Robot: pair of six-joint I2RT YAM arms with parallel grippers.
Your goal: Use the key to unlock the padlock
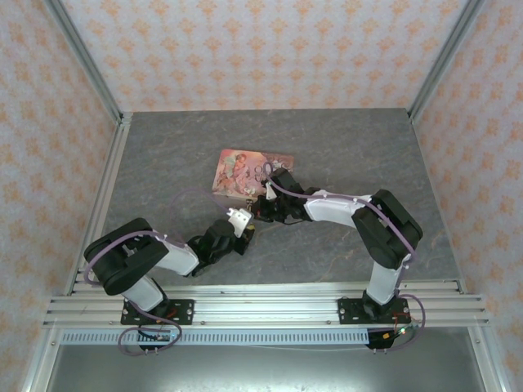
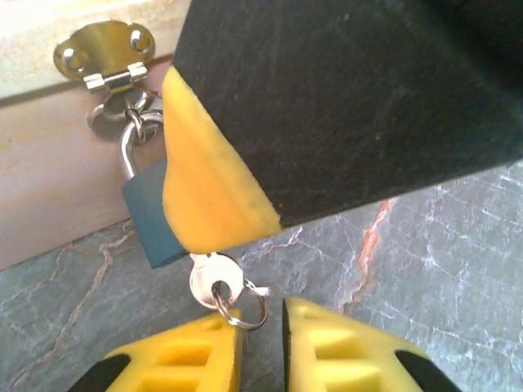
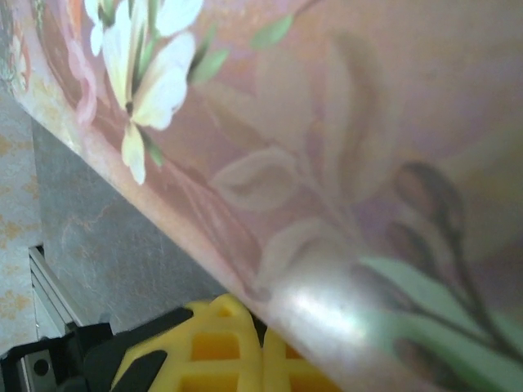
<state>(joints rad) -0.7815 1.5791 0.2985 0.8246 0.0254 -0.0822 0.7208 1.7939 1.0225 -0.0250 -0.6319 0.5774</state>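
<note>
- Padlock point(image 2: 145, 214) hangs by its shackle point(image 2: 127, 151) from the hasp point(image 2: 106, 53) on the tin point(image 2: 57, 188). Key point(image 2: 211, 276) sits in its underside.
- Right claw point(image 3: 260, 347) is closed, pad over the padlock, seemingly pinching it. A slip would let the lock swing and bind the key.
- Left claw point(image 2: 263, 312) is slightly open just below the key, gripping nothing. Key ring point(image 2: 243, 307) touches one finger, so a pull-back may drag the key out.

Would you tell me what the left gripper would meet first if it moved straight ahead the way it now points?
Most likely the key: its head and ring sit just ahead of the left gripper, with its blade in the padlock. Depth is hard to judge.
</note>
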